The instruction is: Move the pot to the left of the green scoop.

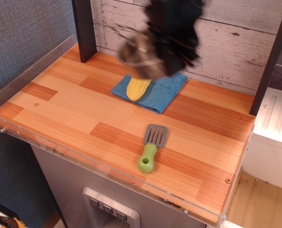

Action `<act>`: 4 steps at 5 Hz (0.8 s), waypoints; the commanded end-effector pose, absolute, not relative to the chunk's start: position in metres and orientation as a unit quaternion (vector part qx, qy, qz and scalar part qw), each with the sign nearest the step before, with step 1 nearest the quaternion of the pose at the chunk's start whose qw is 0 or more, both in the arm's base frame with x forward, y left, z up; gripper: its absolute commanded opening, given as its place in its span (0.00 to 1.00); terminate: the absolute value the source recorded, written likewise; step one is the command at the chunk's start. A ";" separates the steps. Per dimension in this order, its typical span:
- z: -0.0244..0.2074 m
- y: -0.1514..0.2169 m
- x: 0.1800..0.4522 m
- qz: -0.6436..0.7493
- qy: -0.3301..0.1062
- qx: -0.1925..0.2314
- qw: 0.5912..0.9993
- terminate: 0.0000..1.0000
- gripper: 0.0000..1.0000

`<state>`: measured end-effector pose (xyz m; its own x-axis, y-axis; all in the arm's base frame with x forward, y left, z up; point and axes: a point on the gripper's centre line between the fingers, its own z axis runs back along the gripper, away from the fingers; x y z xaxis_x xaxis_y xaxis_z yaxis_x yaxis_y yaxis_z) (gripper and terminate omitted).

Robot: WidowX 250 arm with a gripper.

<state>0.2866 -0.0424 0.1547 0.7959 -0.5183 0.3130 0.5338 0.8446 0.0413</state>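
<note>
Blurred gripper (155, 57) carries the pot (140, 56) above the corn (138, 87), apparently clamping its rim; descent should wait until well left of the green scoop (151, 147).

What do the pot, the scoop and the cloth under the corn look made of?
Pot: probably steel, greyish and shiny though motion-blurred. Scoop: likely plastic, with a smooth glossy green handle and matte grey slotted head. Cloth: blue fabric, apparently terry, with a fuzzy matte surface.
</note>
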 end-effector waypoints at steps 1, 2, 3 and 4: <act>0.112 0.033 0.238 -0.172 -0.103 -0.022 0.980 0.00 0.00; 0.086 0.065 0.234 -0.145 -0.075 -0.029 0.986 0.00 0.00; 0.062 0.072 0.240 -0.150 -0.051 -0.039 0.987 0.00 0.00; 0.048 0.064 0.248 -0.177 -0.031 -0.044 0.983 0.00 0.00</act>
<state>0.2629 0.0701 0.0333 0.9364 -0.3477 0.0470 0.3508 0.9310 -0.1014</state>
